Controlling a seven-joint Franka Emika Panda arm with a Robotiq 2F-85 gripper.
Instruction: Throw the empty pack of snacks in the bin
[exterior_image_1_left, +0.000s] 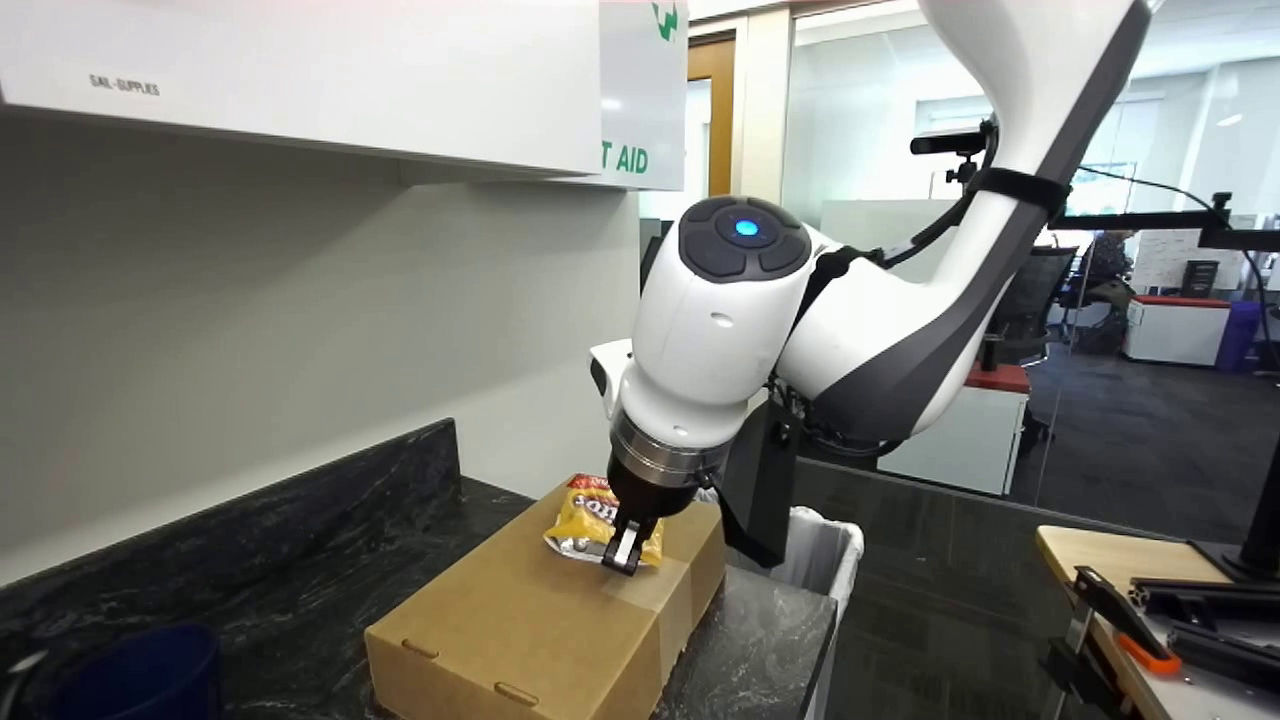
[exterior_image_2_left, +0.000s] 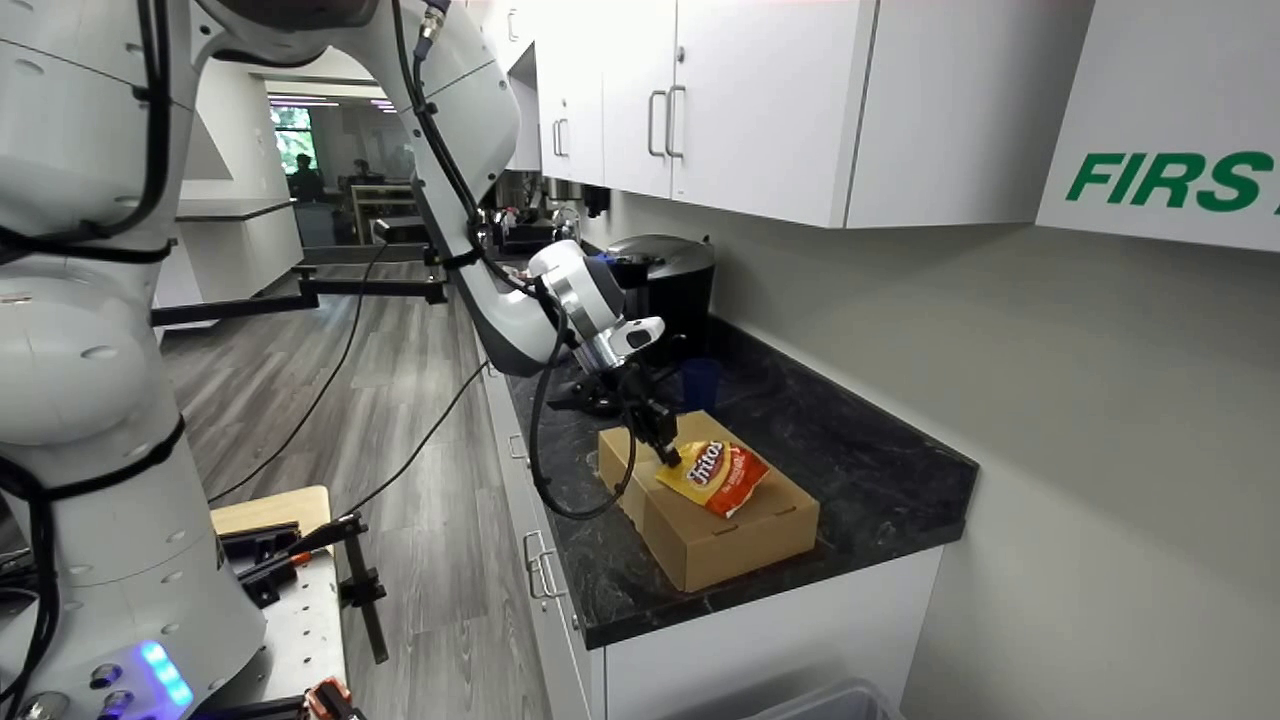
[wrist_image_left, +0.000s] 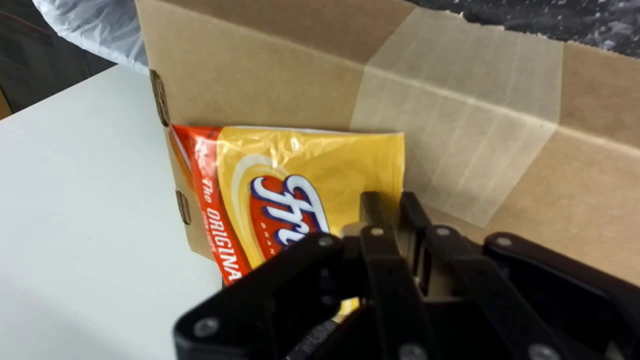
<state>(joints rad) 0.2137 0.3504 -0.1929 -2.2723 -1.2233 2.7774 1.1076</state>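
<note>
The yellow snack pack (exterior_image_1_left: 580, 520) with red-orange print lies flat on top of the cardboard box (exterior_image_1_left: 520, 610). It shows in an exterior view (exterior_image_2_left: 708, 472) and the wrist view (wrist_image_left: 295, 190). My gripper (exterior_image_1_left: 622, 560) points down at one end of the pack; its fingertips (exterior_image_2_left: 668, 455) are at the pack's end. In the wrist view the fingers (wrist_image_left: 392, 200) stand a narrow gap apart, with the pack's edge showing between them. The lined bin (exterior_image_1_left: 845, 560) stands past the counter's end, partly hidden by the arm. Its liner shows in the wrist view (wrist_image_left: 100, 30).
The box rests on the dark counter (exterior_image_1_left: 760, 640) near its end. White cabinets (exterior_image_1_left: 300, 80) hang above along the wall. A blue cup (exterior_image_2_left: 700, 383) and a black appliance (exterior_image_2_left: 670, 290) stand farther along the counter. A grey plastic rim (exterior_image_2_left: 850, 692) shows below the counter's end.
</note>
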